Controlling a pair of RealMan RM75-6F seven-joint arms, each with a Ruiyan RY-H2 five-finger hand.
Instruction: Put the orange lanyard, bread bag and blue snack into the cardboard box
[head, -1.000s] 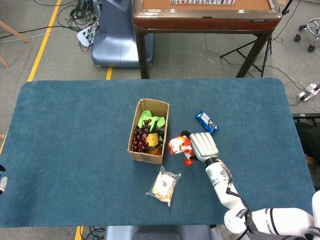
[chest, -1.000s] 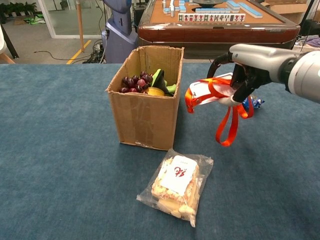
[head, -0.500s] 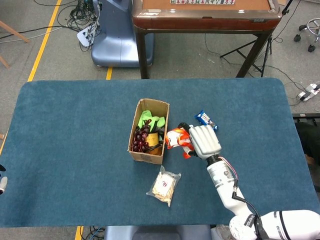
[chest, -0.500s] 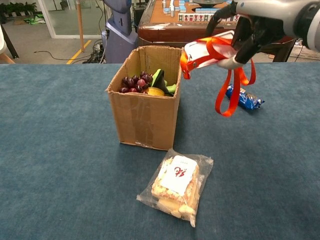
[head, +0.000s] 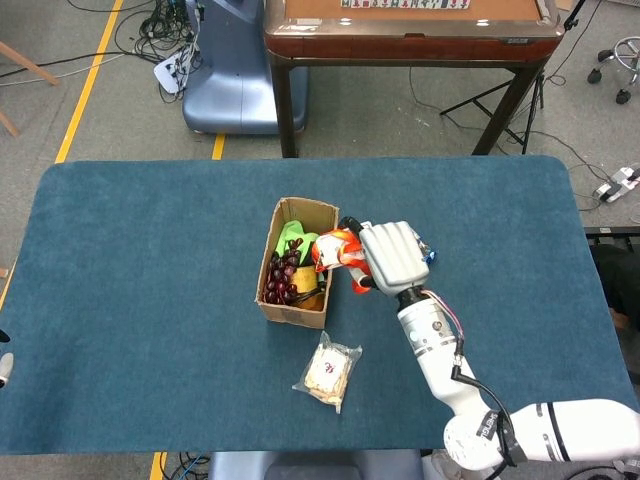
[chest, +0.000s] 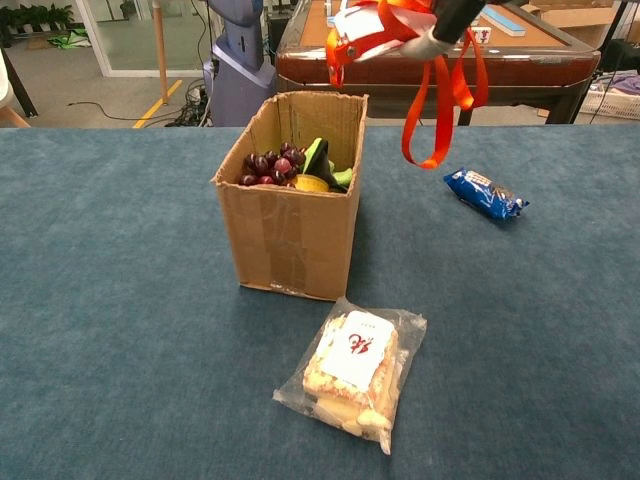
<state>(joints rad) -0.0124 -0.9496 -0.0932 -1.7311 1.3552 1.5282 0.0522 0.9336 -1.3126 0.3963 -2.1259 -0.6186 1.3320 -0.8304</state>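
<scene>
Nearest the robot, the bread bag (chest: 352, 372) lay flat on the blue desk (head: 130, 260), just in front of the cardboard box's (chest: 293, 240) near right corner, apart from it; head view had it at (head: 328, 372). Clear wrapper, white label w/ red mark on top.

Next back, the cardboard box (head: 284, 304) stood upright, top open, roughly mid-desk. Inside: dark grapes (chest: 264, 164), sth yellow (chest: 311, 183), and green pieces (chest: 343, 177) toward the far end.

Right robot hand (head: 393, 255) was up in the air, just right of the box's far right corner, arm running back to the desk's near right edge. It was grasping the orange lanyard (head: 336, 252) w/ its white card; fingers curled round the bundle. In head view the lanyard stuck out from the hand's left side and overlapped the box's right rim. In chest view only a dark bit of the hand showed at the top edge (chest: 452, 18), w/ the lanyard (chest: 380, 22) above the box's far right corner and its strap loop hanging down right of the box, clear of the desk.

Blue snack (chest: 484, 192) lay on the desk right of the box, well apart from it, below and right of the hanging strap; in head view it was mostly hidden behind the hand, a sliver at (head: 427, 254).

Left robot hand: only fingertips seen, at head view's left edge.

Beyond the desk, a brown table (head: 410, 30) stood on the floor.
</scene>
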